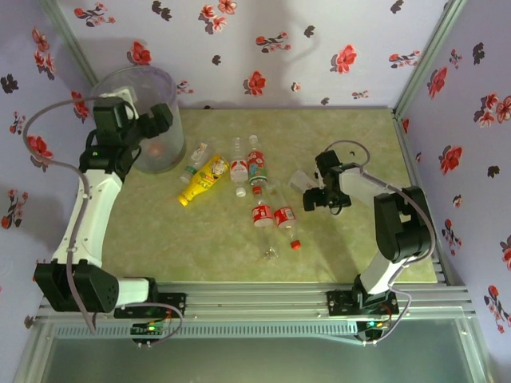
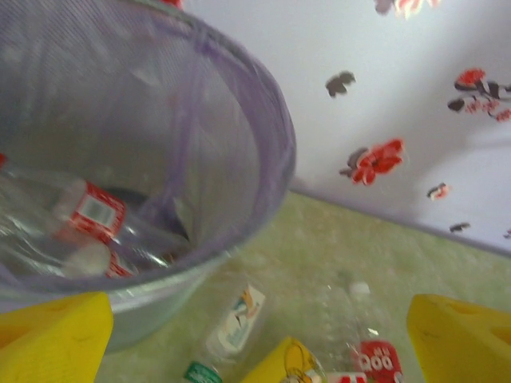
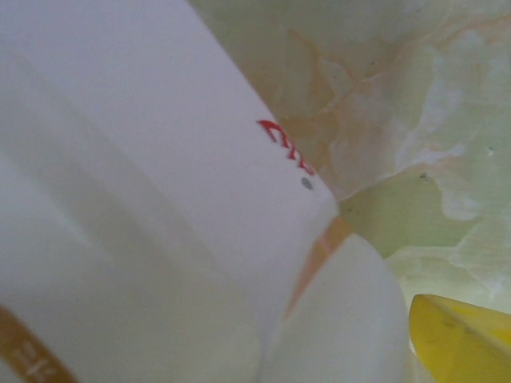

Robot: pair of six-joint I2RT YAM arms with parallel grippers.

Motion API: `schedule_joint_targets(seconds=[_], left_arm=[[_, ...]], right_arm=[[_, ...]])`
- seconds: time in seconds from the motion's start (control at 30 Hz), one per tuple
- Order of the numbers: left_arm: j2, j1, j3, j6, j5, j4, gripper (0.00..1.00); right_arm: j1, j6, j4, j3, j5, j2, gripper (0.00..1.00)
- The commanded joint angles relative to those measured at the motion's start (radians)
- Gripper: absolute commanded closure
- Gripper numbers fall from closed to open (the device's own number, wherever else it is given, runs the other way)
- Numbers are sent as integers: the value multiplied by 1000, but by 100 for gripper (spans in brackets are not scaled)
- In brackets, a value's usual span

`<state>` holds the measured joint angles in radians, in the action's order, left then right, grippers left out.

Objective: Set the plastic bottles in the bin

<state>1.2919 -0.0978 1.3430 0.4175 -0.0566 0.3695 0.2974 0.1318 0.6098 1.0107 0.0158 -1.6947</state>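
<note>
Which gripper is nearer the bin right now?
Left. The left gripper is at the rim of the bin; the right gripper is across the table, beyond the scattered bottles.

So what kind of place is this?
Likely a robot practice booth: flowered walls on a metal frame, two arms bolted to a rail, and plastic bottles scattered on the table.

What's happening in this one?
The left gripper hangs open over the bin, which already holds a few bottles. The right gripper is down at a pale bottle on the table; its jaws have not closed on it yet. A yellow bottle and several red-labelled ones lie loose mid-table.
</note>
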Motion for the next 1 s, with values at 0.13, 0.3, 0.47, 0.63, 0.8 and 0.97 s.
schedule_joint_targets(seconds=[0.13, 0.3, 0.47, 0.63, 0.8, 0.97], left_arm=[[-62, -86, -124, 78, -11, -55, 5], [-45, -172, -172, 115, -12, -78, 5], [-4, -236, -211, 207, -121, -149, 5], [43, -306, -237, 272, -150, -241, 5], [167, -379, -227, 339, -204, -353, 3], [296, -439, -188, 402, -300, -480, 0]], right_arm=[[8, 49, -13, 7, -25, -11, 19], [13, 52, -18, -8, -22, 2, 29], [12, 56, -1, -4, -28, 24, 33], [12, 76, 11, 5, -51, 88, 44], [18, 110, 11, 29, -150, 171, 42], [46, 189, -122, 4, -374, 287, 43]])
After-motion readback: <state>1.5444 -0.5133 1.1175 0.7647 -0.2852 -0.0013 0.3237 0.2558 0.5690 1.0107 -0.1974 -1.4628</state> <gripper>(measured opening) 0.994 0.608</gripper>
